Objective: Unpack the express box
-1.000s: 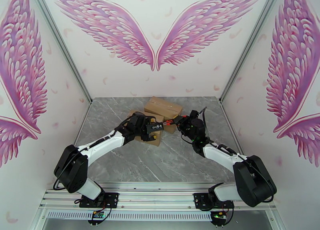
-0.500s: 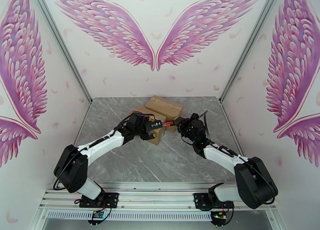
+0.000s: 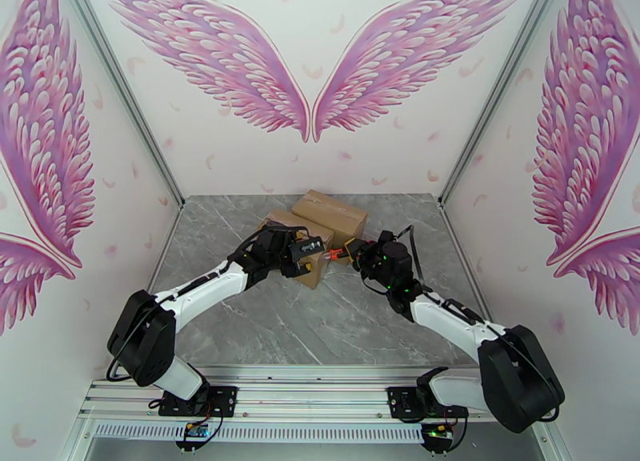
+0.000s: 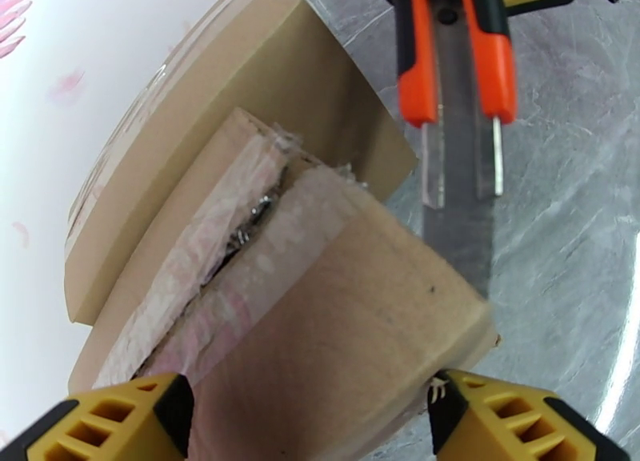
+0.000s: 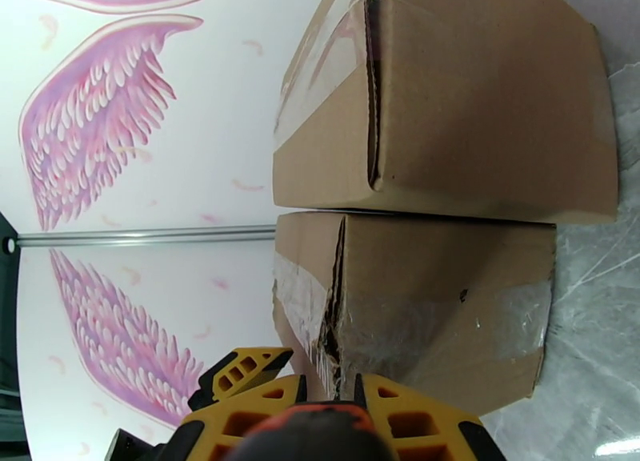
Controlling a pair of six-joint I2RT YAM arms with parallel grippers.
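The express box [image 3: 317, 274], brown cardboard with clear tape, rests on the grey table against a second box [image 3: 330, 213]. My left gripper [image 3: 307, 254] straddles it, one yellow finger [image 4: 120, 416] pressed to each side, shut on the express box [image 4: 328, 318]. Its taped top seam [image 4: 254, 214] is split open with something dark inside. My right gripper [image 3: 354, 252] is shut on an orange-handled knife [image 4: 448, 86], whose blade [image 4: 458, 230] lies beside the box's right corner. In the right wrist view the knife [image 5: 320, 438] points at the torn seam [image 5: 332, 326].
The second box [image 5: 480, 94] is sealed and touches the far side of the express box. The white winged back wall [image 3: 312, 70] stands close behind both boxes. Bare marble table [image 3: 336, 326] lies between the boxes and the arm bases.
My left gripper and the express box have shifted a little away from me, up against the second box. The right gripper with the knife stayed about where it was.
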